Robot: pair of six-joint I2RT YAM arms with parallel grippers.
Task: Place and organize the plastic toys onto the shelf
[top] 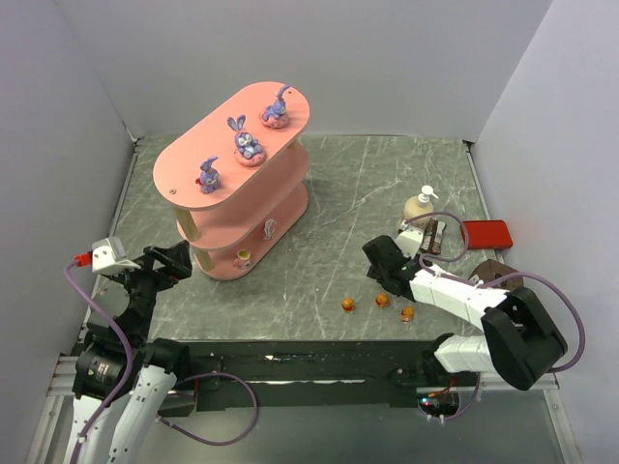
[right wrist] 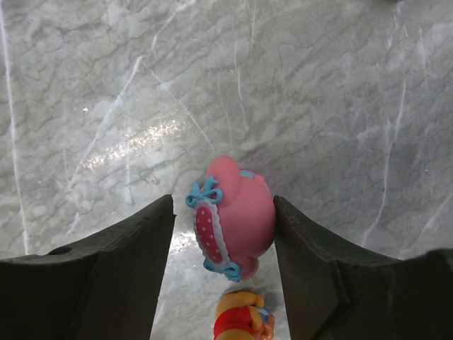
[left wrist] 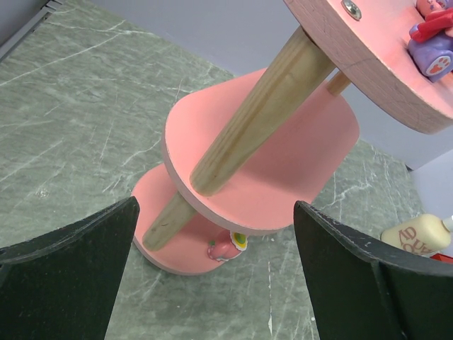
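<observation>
The shelf (top: 193, 159) stands at the back left, with three purple bunnies (top: 247, 141) on its top board and two small toys (top: 243, 257) on the bottom board. Three tiny orange toys (top: 382, 301) lie on the table at front centre. My right gripper (right wrist: 223, 202) is low over the table, open around a pink toy with blue bows (right wrist: 241, 212). Its right finger touches the toy, while a gap shows on the left. An orange toy (right wrist: 244, 319) lies just in front. My left gripper (left wrist: 216, 207) is wide open and empty, facing the shelf's (left wrist: 283, 142) posts.
A cream pump bottle (top: 420, 208), a flat red box (top: 486, 233) and a brown object (top: 496, 274) sit at the right, behind my right arm. Grey walls close in the table on three sides.
</observation>
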